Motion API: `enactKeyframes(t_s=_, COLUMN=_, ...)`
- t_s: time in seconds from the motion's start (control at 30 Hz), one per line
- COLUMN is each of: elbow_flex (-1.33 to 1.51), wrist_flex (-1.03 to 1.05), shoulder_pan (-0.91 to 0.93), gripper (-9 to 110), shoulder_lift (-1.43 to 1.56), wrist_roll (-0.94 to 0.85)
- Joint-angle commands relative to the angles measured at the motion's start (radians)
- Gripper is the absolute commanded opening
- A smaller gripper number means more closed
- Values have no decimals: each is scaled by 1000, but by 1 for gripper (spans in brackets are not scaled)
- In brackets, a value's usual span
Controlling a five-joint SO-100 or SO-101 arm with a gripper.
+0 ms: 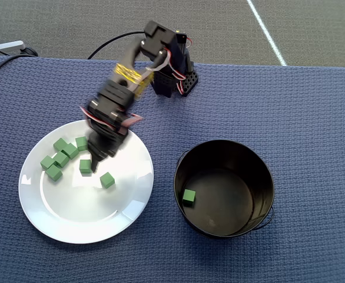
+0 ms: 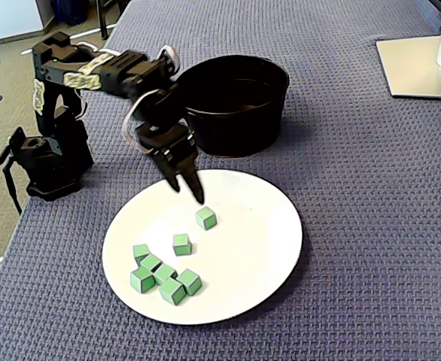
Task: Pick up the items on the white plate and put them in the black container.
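Blue cloth, matte green cubes (image 2: 181,244)

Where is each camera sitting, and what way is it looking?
Overhead view: sits above the table looking straight down at the white plate and black container; the whole arm shows, base at the top, jaws over the plate.
Fixed view: sits raised at the table's side, looking across the white plate toward the black container; arm enters from the left.
Both share the plate, container, green cubes and gripper.
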Motion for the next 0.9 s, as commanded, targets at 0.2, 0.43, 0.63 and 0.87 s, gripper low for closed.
enactKeyframes(t_s=0.2, elbow_flex=-81, wrist_flex=6, shoulder_pan=-34, gripper=21, shoulder_lift=-74, wrist_roll=17)
enactKeyframes(t_s=0.43, elbow_flex=-51, wrist_flex=-91, shoulder_pan=43, gripper=21, shoulder_lift=-152, wrist_roll=-21)
enactKeyframes(t_s=0.63, elbow_flex=-84, wrist_flex=-109, shoulder_pan=52, gripper=20, shoulder_lift=-210, wrist_roll=-25)
enactKeyframes(t_s=0.87, elbow_flex=-97, wrist_flex=-121, shoulder_pan=9, gripper=18, shoulder_lift=-221, wrist_roll=-14)
